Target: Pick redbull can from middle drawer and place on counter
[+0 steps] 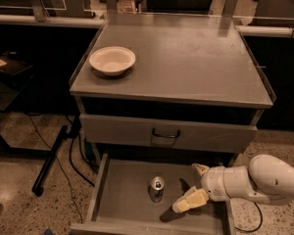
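Note:
The redbull can [157, 188] stands upright on the floor of the open middle drawer [125, 199], near its centre. My gripper [191, 187] hangs over the drawer's right part, just right of the can and apart from it. Its two cream fingers are spread open, one fingertip [200, 169] farther back and one nearer the front, with nothing between them. The white arm reaches in from the right. The counter [186, 58] is the grey metal top above the drawers.
A cream bowl [112, 60] sits on the counter's left side. A closed drawer front with a black handle [165, 134] is above the open drawer. Cables and a black stand leg [51, 158] lie on the floor to the left. Shelving stands behind the counter.

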Robot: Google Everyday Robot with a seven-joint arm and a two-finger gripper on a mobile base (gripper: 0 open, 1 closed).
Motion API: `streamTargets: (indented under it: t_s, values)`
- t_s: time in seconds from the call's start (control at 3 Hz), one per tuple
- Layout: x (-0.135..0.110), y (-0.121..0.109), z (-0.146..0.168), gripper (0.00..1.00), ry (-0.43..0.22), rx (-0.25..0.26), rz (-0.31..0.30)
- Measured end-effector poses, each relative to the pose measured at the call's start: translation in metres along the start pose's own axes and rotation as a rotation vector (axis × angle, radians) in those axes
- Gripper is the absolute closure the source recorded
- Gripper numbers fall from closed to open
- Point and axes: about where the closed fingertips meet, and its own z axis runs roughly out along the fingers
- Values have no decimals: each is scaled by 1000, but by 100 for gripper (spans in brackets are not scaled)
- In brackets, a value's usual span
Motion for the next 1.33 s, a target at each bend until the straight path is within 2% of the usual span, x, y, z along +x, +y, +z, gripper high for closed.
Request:
streamTargets:
  t_s: [0.33,0.67,1.33]
  values:
    - [13,5,18,0,0,-4,22]
    - [27,9,43,0,-36,0,34]
    - [19,9,77,0,-145,-7,6]
